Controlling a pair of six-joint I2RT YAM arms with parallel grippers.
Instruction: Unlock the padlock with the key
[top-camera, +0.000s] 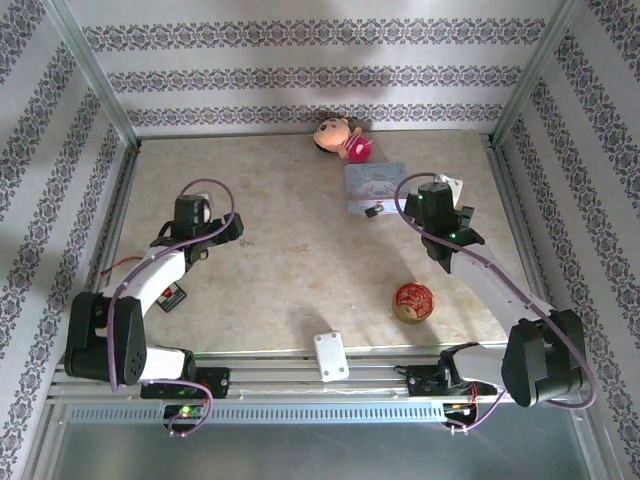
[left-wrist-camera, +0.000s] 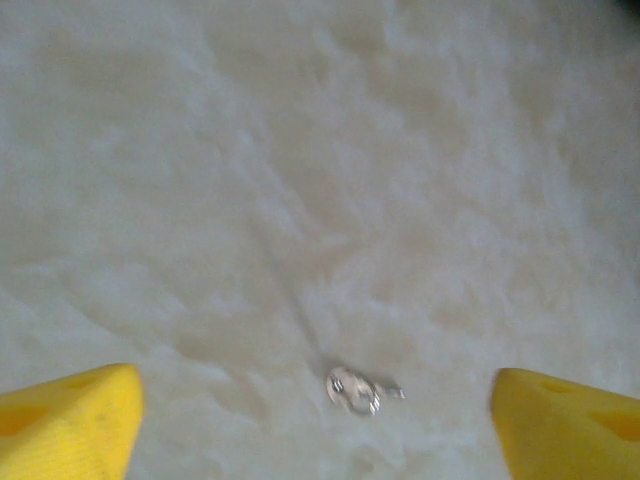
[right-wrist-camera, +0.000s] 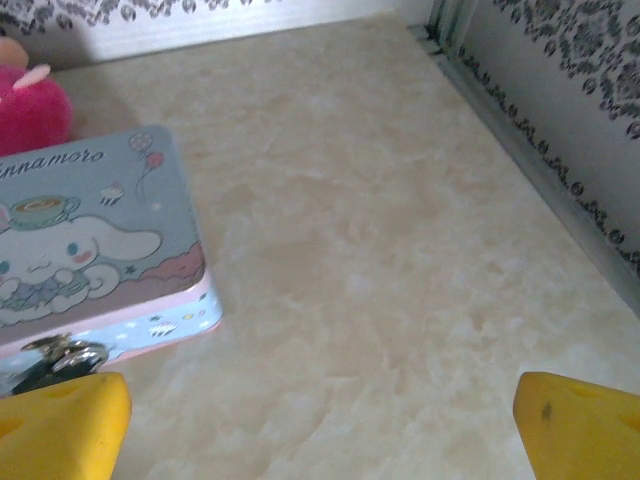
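One padlock (top-camera: 372, 210), one key (left-wrist-camera: 352, 390), one pale-blue tin (top-camera: 376, 183), one round red tin (top-camera: 412, 300), one doll (top-camera: 341, 138).

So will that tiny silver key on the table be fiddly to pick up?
Probably. The key is tiny and lies flat on the table, so the yellow fingers may struggle to get under it. It looks like shiny metal: likely stiff, light, apt to slide if nudged.

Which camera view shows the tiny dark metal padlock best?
Right wrist: the tiny dark metal padlock appears close, at the pale-blue tin's front edge, partly behind a yellow finger. Top external shows it as a dark speck.
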